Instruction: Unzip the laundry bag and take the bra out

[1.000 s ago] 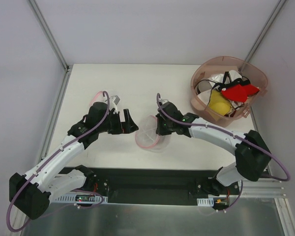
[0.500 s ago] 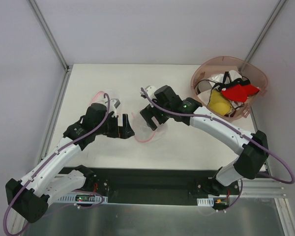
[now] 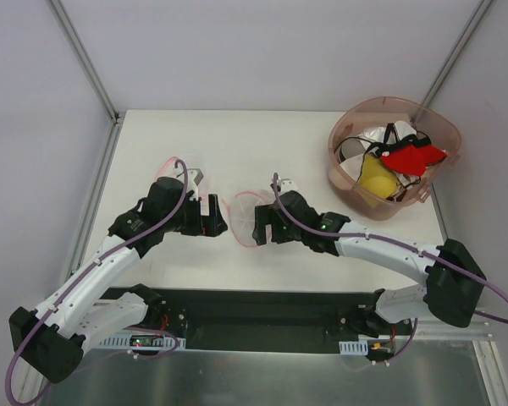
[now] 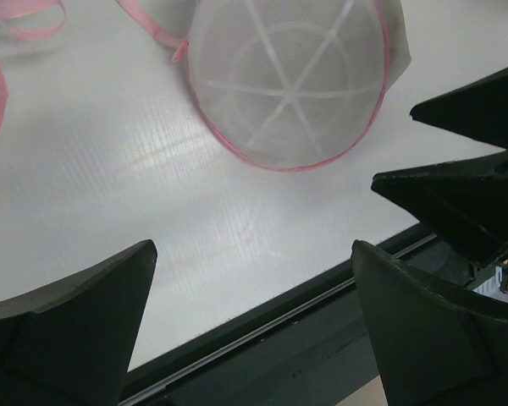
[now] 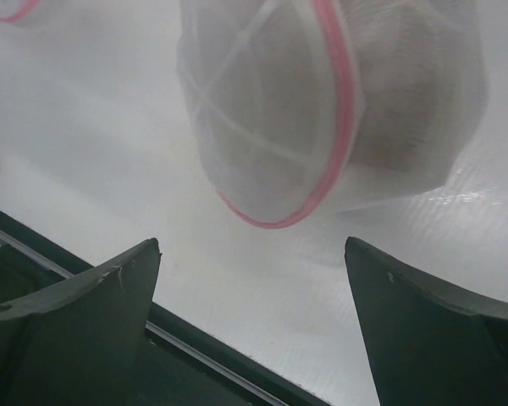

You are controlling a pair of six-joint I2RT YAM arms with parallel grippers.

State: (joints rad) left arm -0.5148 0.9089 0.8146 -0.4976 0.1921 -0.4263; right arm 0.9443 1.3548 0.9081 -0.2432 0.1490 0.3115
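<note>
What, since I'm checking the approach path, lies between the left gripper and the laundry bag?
Only bare white table; the left wrist view shows nothing else between the open left gripper and the laundry bag.

No text, label, brand, number or sign can be read on anything in any of the three views.
</note>
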